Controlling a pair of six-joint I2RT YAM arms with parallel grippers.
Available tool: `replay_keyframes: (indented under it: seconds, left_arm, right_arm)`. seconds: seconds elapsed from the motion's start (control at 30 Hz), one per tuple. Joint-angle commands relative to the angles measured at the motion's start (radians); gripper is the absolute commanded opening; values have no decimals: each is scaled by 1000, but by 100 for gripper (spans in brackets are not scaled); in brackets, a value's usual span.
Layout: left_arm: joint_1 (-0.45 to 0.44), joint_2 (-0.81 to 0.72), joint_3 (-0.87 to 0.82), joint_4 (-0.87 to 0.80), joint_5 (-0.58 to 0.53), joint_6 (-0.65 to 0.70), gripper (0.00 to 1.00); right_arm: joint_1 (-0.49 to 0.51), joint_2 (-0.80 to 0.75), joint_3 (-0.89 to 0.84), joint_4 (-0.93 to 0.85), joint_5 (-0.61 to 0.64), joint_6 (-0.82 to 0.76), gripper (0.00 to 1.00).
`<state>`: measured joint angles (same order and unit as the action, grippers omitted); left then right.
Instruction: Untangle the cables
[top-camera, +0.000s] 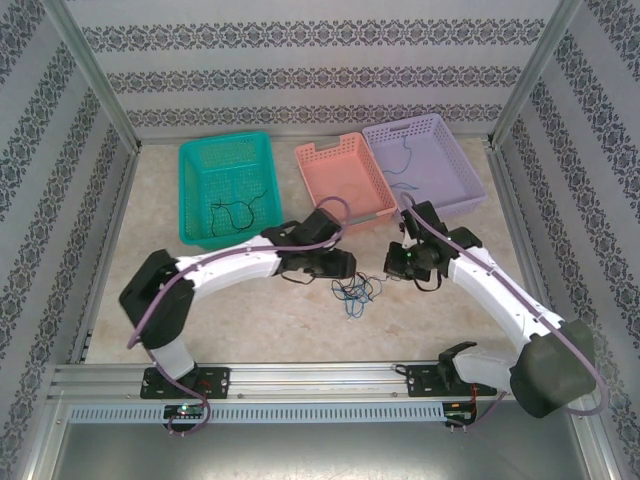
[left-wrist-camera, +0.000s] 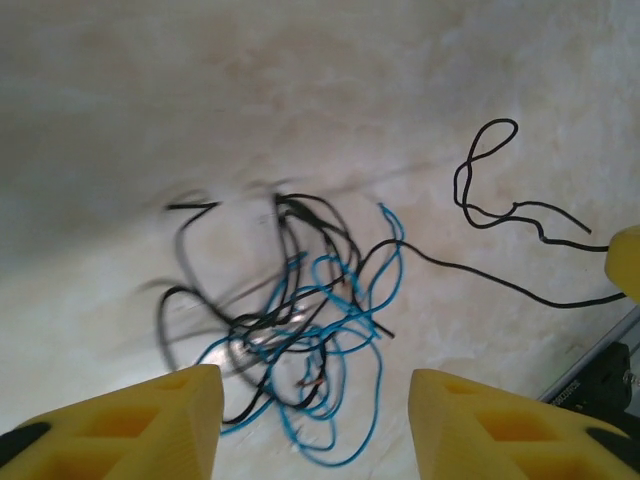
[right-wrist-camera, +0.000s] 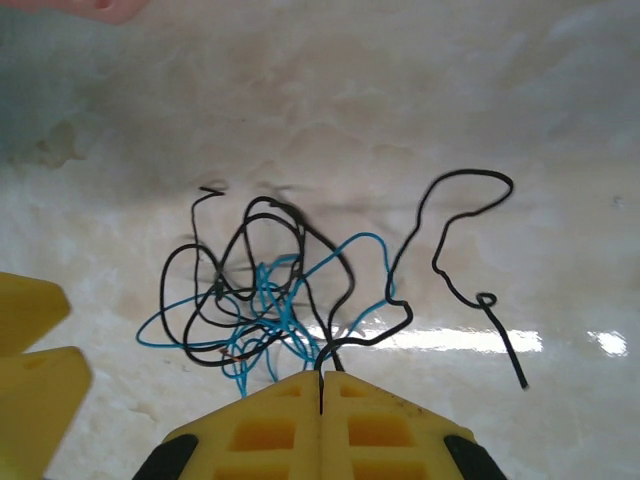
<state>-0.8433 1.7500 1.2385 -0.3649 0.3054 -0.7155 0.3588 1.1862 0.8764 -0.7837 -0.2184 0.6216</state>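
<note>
Right wrist view: right gripper (right-wrist-camera: 320, 382) clenched on black cable (right-wrist-camera: 397, 262) leading from tangle (right-wrist-camera: 255, 300); left gripper (left-wrist-camera: 315, 388) released above. Mid-separation, prob. Next: left shd pin blue strands (left-wrist-camera: 380, 390).

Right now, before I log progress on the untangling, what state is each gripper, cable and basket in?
Left gripper, open, facing the tangle.
Right gripper, shut on a black strand.
Tangle, black and blue, knotted together on the table.
Teal basket, holds one black cable.
Purple basket, holds blue wires.
Pink basket, upright.
</note>
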Motion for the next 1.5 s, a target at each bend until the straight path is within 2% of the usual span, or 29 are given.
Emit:
replay_keyframes:
  seconds: [0.0,0.17,0.33,0.53,0.6,0.73,0.9,1.1,1.47]
  left_arm:
    - [-18,71,65,-8,21,81,51]
    - [-26,179,143,-32,62,114,50]
    - [-43,245,176,-126,-51,110,37]
    - [-47,292,169,-113,-61,96,34]
    - [-51,309,173,-122,-74,90,25]
    - [-53,289,132,-156,-172,49,0]
    - [-33,172,29,-250,-334,-3,0]
    - [23,26,-140,-302,-399,-70,0]
    - [33,-101,-225,-390,-486,-120,0]
  right_arm:
    - [-37,-27,-49,22,-19,-7,0]
    - [-82,-34,-95,46,-59,-7,0]
    - [-104,-57,-106,44,-64,-7,0]
    - [-115,-63,-103,31,-65,-18,0]
    - [-119,-65,-100,26,-59,-20,0]
    - [-137,-75,-82,16,-44,-26,0]
    - [-157,-104,3,-19,12,-50,0]
    - [-168,-107,141,-60,122,-90,0]
    - [-193,-115,325,-65,284,-124,0]
